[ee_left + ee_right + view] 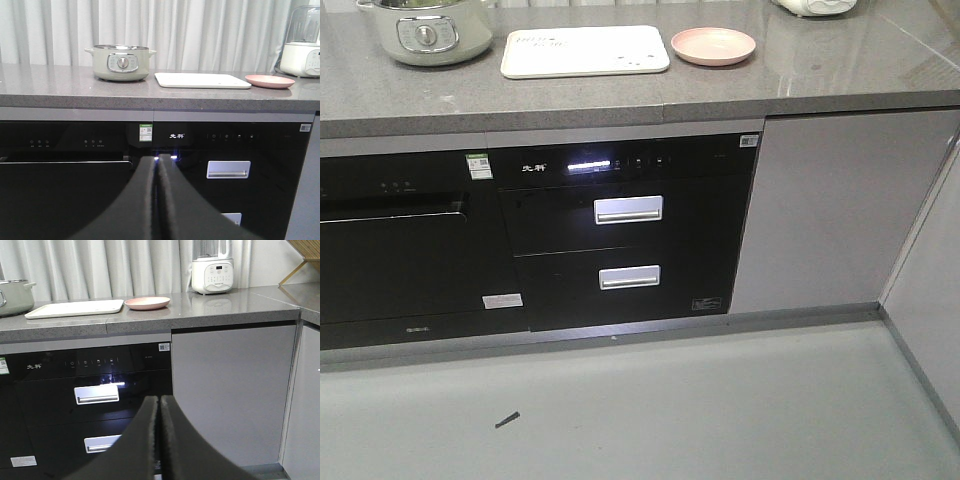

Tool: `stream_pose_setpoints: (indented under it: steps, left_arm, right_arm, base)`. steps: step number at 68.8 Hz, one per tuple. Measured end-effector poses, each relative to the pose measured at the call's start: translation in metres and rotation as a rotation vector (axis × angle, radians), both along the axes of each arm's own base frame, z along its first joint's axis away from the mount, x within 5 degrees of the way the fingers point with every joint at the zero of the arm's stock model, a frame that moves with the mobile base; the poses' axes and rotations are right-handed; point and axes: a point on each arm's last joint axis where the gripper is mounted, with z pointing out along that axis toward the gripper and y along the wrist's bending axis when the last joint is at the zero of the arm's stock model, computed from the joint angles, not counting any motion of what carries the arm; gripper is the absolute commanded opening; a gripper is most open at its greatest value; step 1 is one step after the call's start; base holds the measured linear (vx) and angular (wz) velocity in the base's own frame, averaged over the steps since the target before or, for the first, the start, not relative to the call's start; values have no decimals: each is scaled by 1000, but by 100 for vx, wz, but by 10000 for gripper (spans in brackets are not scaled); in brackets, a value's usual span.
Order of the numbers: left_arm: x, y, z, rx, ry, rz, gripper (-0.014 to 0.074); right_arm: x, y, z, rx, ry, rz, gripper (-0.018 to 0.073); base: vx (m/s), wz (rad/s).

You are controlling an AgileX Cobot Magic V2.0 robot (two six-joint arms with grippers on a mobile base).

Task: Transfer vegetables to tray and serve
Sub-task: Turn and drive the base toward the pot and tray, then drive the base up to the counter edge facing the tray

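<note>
Grey desk (800, 70) over dark appliances (620, 230): the tray (585, 52) is laid flat near the front edge, between a pot (425, 30) and a pink plate (713, 45), presumably for easy reach. Nothing is carried by tray or plate; no lettuce is visible. Left end effector (159, 160) and right end effector (159, 398) are clenched on nothing, above desk level.

**Cream tray (585, 58) lying flat on the countertop (620, 95)**

The tray is a large cream rectangle with rounded corners and a low raised rim. Faint grey print shows near its 10 o'clock corner. It lies level, its long side along the counter's front edge. A pink plate (713, 45) sits just beside it at 3 o'clock, not touching.
</note>
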Motion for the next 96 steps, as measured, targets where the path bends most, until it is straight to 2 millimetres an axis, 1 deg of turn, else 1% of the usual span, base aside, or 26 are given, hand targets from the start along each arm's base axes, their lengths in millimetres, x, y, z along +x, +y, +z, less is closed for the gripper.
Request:
stream_pose_setpoints:
  steps: [96]
  left_arm:
    - [0, 0, 0, 0, 0, 0, -7]
  right_arm:
    - [0, 0, 0, 0, 0, 0, -1]
  base:
    - [8, 3]
